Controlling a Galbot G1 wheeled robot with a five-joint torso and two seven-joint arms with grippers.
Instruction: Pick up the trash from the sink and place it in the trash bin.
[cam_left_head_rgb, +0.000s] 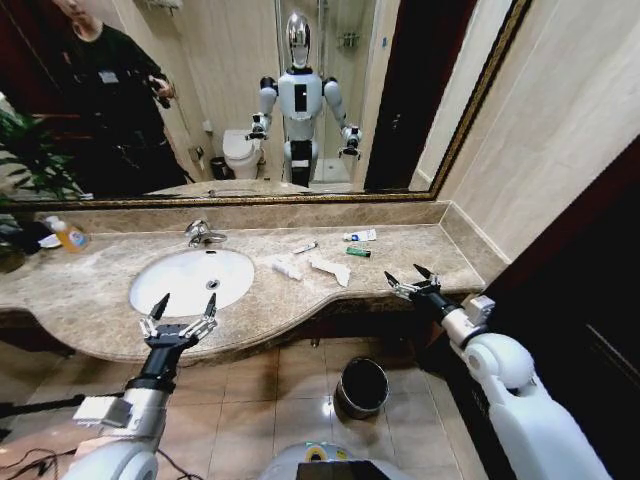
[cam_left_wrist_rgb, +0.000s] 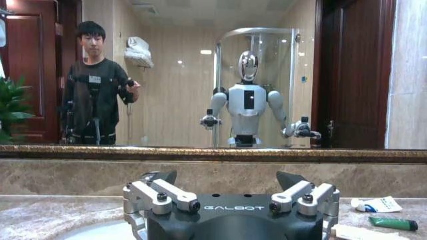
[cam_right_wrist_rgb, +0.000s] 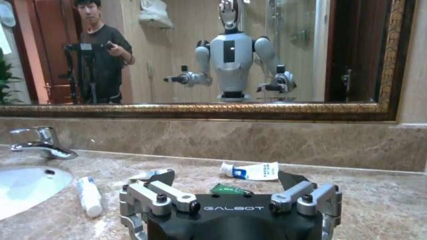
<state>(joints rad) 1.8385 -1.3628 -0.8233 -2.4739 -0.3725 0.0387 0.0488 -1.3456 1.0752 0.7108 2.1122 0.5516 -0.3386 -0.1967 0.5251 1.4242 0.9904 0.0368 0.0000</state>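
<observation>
- A beige marble surface (cam_left_head_rgb: 90, 290) holds a white oval sink (cam_left_head_rgb: 190, 280) with a chrome tap (cam_left_head_rgb: 203, 233); the basin looks bare inside.
- The trash lies on the surface right of the sink — a white tube (cam_left_head_rgb: 287, 270), a crumpled paper (cam_left_head_rgb: 331, 268), a thin stick (cam_left_head_rgb: 305, 247), a green piece (cam_left_head_rgb: 358, 252) and a white wrapper (cam_left_head_rgb: 360, 236).
- A round dark bin (cam_left_head_rgb: 362, 386) with a shiny rim stands on the tiled floor below the surface; its inside is too dark to tell.
- Left end effector (cam_left_head_rgb: 182, 308) hovers at the sink's front edge, fingers spread, holding nothing.
- Right end effector (cam_left_head_rgb: 410, 276) hovers over the surface's right end — also spread and empty.
- An orange bottle (cam_left_head_rgb: 68, 235) stands at far left.
</observation>
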